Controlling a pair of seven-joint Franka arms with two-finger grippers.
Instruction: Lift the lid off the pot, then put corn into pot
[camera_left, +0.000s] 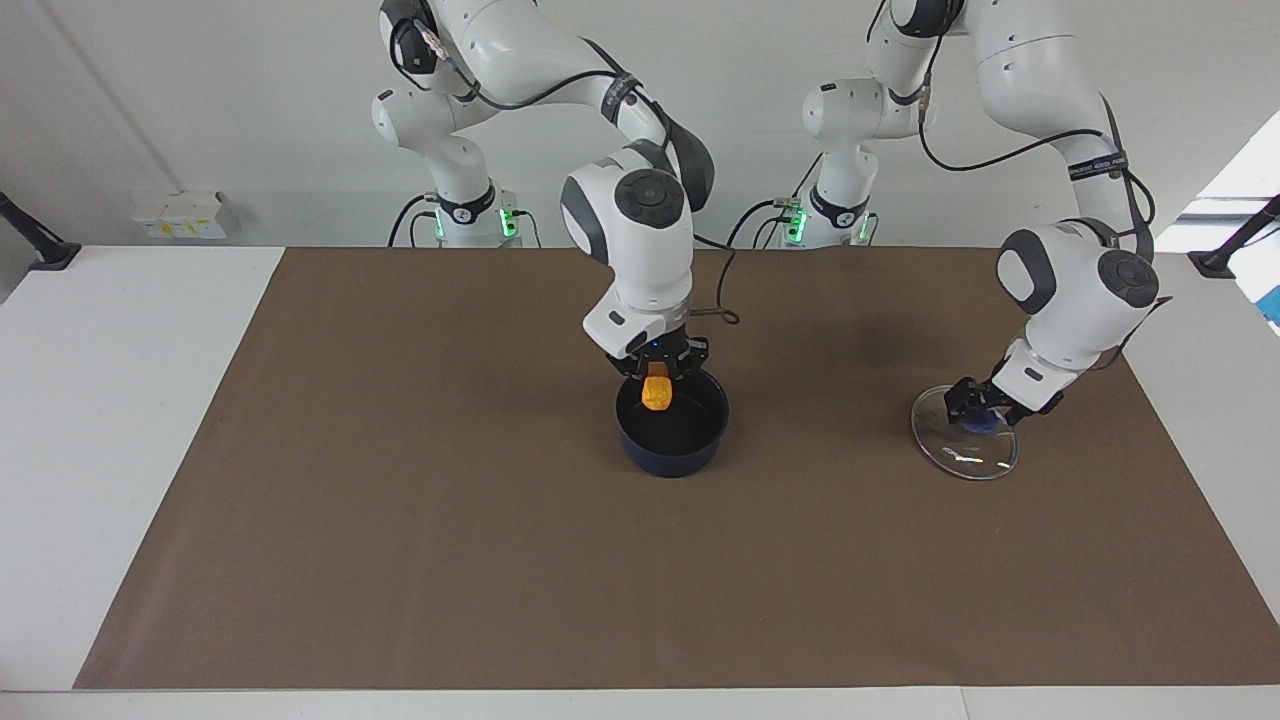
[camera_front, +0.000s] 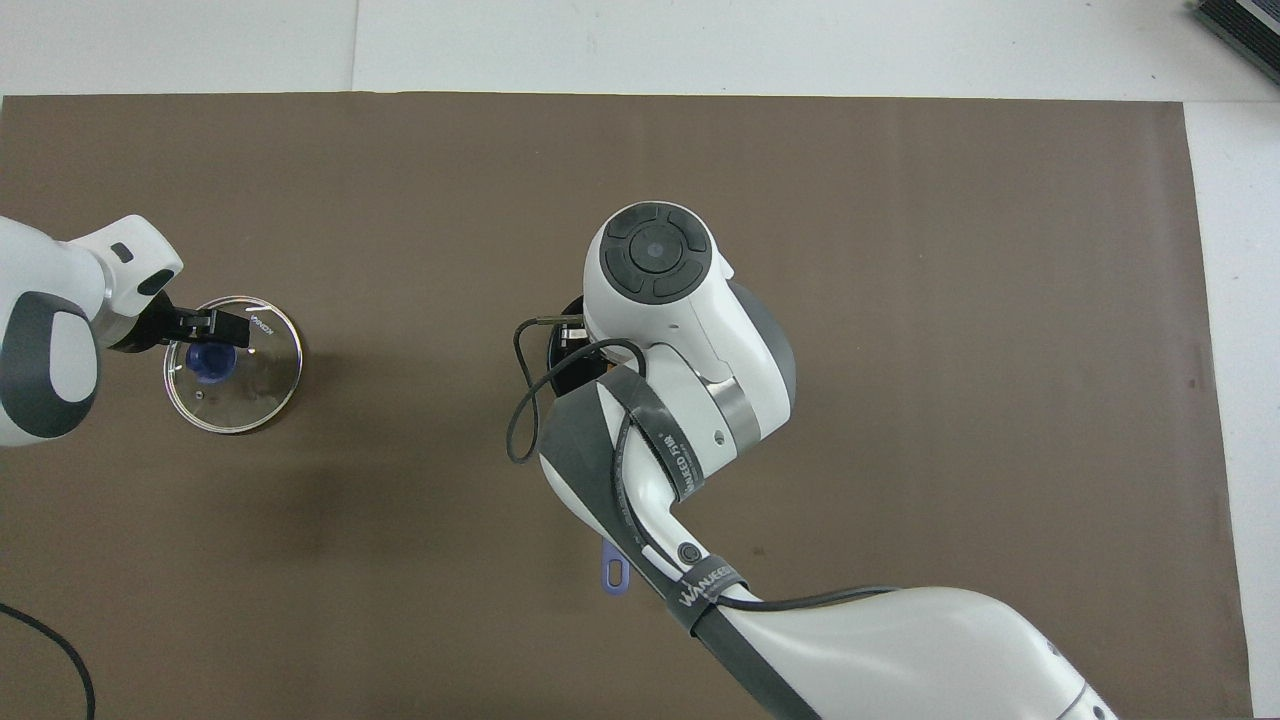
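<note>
My right gripper (camera_left: 657, 378) clamps the stubby orange-yellow corn cob (camera_left: 657, 391) just over the open dark navy saucepan (camera_left: 672, 422), mid brown mat (camera_left: 400, 500). My left gripper (camera_left: 975, 408) is at the blue knob of the clear glass, metal-rimmed lid (camera_left: 965, 445), lying flat toward the left arm's end; whether its jaws grip, I cannot tell.

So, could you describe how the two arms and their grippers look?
Both arms have glossy white shells with dark grey joint caps and round grey end discs. Black cables run along them, held by black straps with white lettering. The right gripper and the left gripper are small and black. Green lights glow at both bases.
</note>
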